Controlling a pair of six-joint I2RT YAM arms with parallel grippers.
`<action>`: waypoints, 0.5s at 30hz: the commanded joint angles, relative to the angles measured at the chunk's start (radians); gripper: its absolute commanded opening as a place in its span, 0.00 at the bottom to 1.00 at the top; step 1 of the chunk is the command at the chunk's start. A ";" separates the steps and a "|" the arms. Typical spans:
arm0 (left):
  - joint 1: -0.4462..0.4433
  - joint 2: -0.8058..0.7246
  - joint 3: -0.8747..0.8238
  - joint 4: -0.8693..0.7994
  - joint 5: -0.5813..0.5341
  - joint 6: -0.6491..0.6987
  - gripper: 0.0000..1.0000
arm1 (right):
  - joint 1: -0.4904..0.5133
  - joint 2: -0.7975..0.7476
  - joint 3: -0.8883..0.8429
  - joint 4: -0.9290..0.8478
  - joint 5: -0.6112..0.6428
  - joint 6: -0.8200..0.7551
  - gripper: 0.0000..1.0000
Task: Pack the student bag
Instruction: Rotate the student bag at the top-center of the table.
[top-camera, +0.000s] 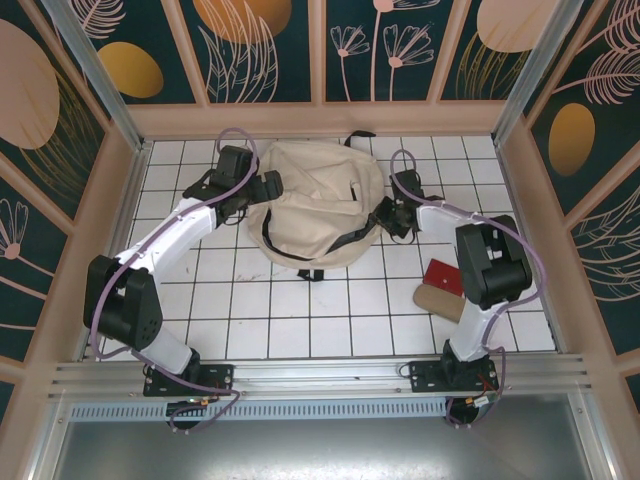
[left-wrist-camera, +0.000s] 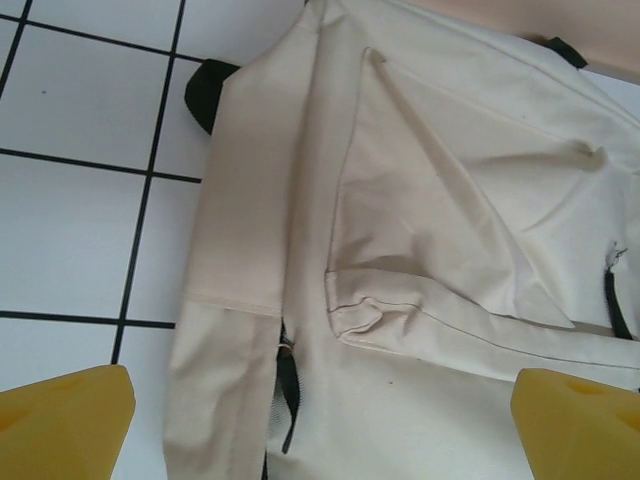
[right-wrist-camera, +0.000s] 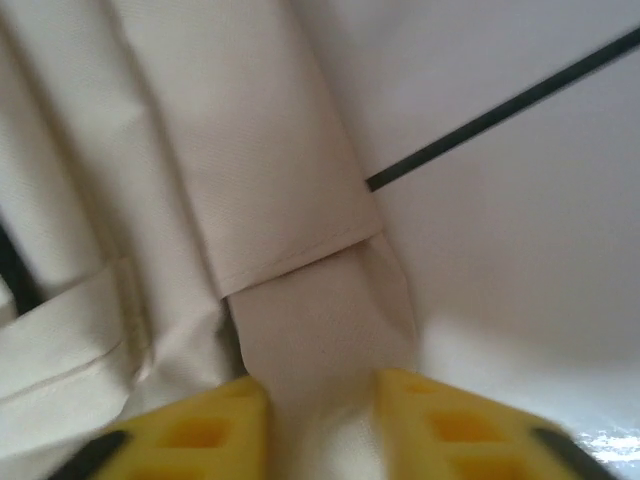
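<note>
Student bag (top-camera: 315, 205): a large cream fabric backpack lying slumped and flat at the far centre of the white tiled table (top-camera: 300, 320), with a black strap (top-camera: 310, 272) poking out at its near edge. A dark zipper line (top-camera: 350, 240) curves along the near right side; you cannot tell from above whether the mouth is open enough to load.

Left gripper (top-camera: 265, 187): set at the bag's left edge. Through the left wrist camera you see the left gripper (left-wrist-camera: 320, 425) with its yellow fingers spread wide, one at each lower corner of the view. They hang above the cream panel (left-wrist-camera: 420, 200) and a short run of zipper (left-wrist-camera: 288, 385), touching nothing.

Right gripper (top-camera: 392, 215): at the bag's right edge. In the right wrist view its fingers (right-wrist-camera: 320, 420) stand close together with a folded tab of cream fabric (right-wrist-camera: 320, 320) between them, so you appear to be closing on the bag's cloth here.

Outward, near right: a red flat item (top-camera: 443, 276) and a tan oblong item (top-camera: 438, 300) lie on the tiles beside the right arm, well apart from the bag.

Progress, as a judgement: packing looks barely begun. You have no hold on the fabric yet, the contents lie outside, and opening, loading and closing the bag all remain.
</note>
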 joint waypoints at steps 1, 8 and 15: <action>0.008 -0.017 -0.008 0.029 -0.009 -0.011 0.95 | -0.030 0.016 0.059 -0.041 0.088 -0.046 0.18; 0.007 0.025 0.000 0.029 0.072 0.018 0.88 | -0.127 0.172 0.304 -0.013 0.201 -0.158 0.05; 0.008 0.072 0.003 0.089 0.182 -0.010 0.85 | -0.124 0.206 0.505 -0.074 0.209 -0.271 0.43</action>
